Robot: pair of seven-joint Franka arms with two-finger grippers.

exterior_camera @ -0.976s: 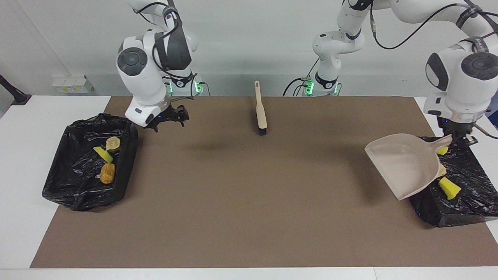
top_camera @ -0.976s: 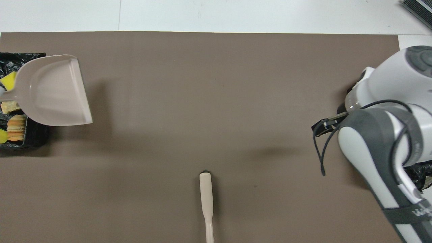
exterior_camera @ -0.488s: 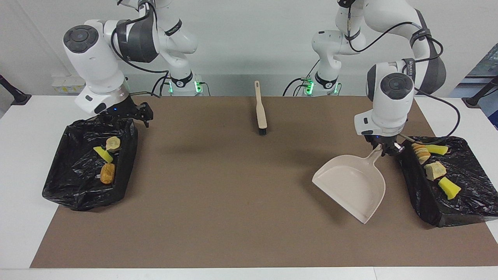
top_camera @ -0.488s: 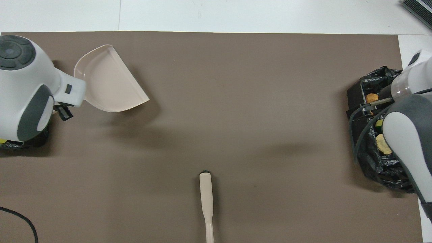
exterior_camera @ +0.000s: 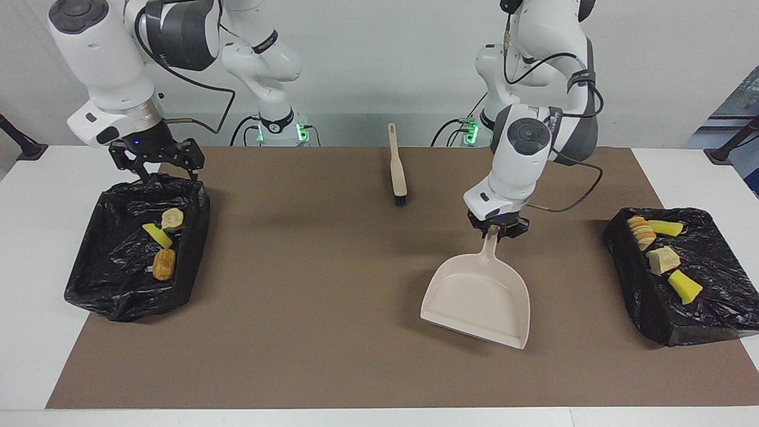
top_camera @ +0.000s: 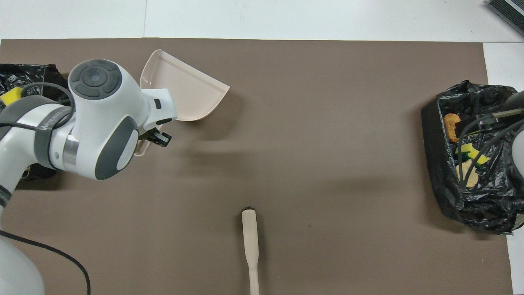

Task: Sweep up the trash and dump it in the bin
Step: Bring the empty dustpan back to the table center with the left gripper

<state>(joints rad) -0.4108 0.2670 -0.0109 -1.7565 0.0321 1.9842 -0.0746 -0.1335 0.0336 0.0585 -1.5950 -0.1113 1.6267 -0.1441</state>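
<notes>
The left gripper is clamped on the handle of the dustpan, which is held empty above the brown mat, roughly midway between the brush and the bin at the left arm's end. The right gripper hangs with its fingers spread wide and nothing in them, well above the rim of the other bin at the right arm's end of the table.

All the trash I can see is already binned: four pieces, yellow sponge and bread among them, lie in the bin at the left arm's end, and three, including a brown lump, lie in the other bin. The mat around the dustpan shows no scraps.

What could go wrong now looks minor. If the left gripper lets go with the pan tilted, the pan could drop or skid across the mat. The right gripper is too high above the bag's crinkled edge for a sideways move to snag the plastic and drag that bin, spilling what is in it.
</notes>
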